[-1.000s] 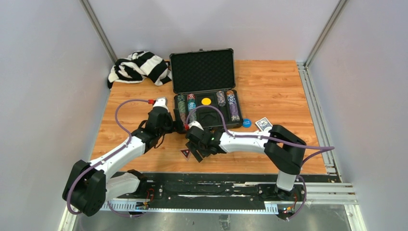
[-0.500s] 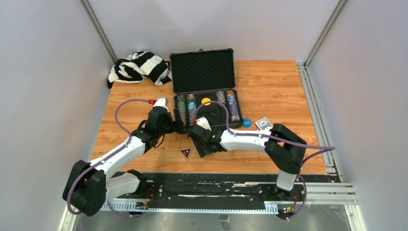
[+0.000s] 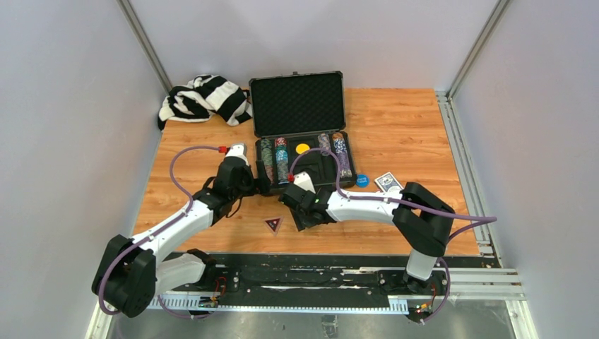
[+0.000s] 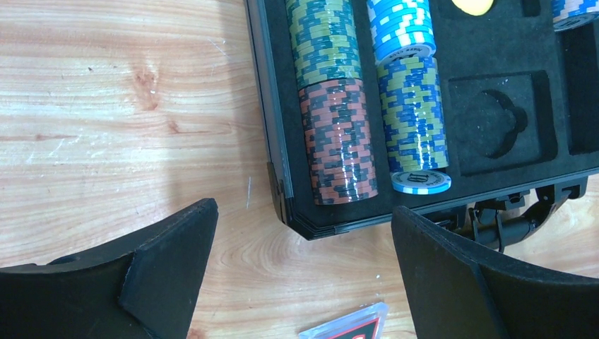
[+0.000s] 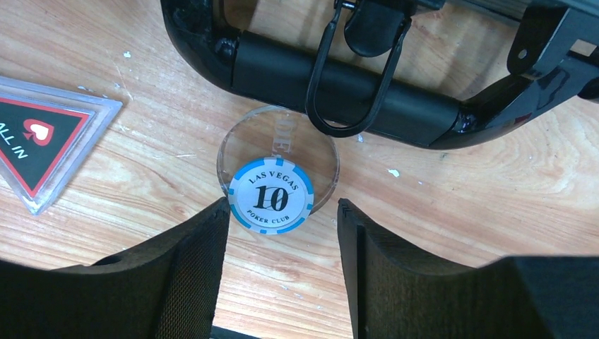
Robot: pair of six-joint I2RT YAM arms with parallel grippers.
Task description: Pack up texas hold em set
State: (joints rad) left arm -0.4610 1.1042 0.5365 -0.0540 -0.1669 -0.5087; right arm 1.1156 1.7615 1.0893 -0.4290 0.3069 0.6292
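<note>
In front of the case, the right gripper [image 5: 284,206] hangs low over a blue-and-white chip [image 5: 272,194] marked 10. Its fingers stand parted on either side, the left one at the chip's rim and the right one short of it, so nothing is pinched yet. The chip lies half across a clear round disc [image 5: 279,134], just in front of the handle [image 5: 282,74] of the case [image 3: 297,106], with a triangular "ALL IN" marker [image 5: 42,141] to the left. The step in hand looks like picking up this stray chip. Doing it well likely means centring the jaws on the chip alone, squeezing its edge without catching the wider disc beneath, then lifting straight up to clear the handle. Further in, the left gripper [image 4: 304,212] hovers spread wide and empty over the case's near left corner. Beyond it, chip stacks [image 4: 339,141] lie in rows in the foam beside an empty foam recess [image 4: 498,120]. A blue disc [image 3: 362,180] and a card deck [image 3: 387,182] wait on the wood just right of the case. A yellow disc [image 3: 303,148] sits in the tray, and the lid stands open behind it. A striped cloth [image 3: 205,97] is heaped in the far left corner.
</note>
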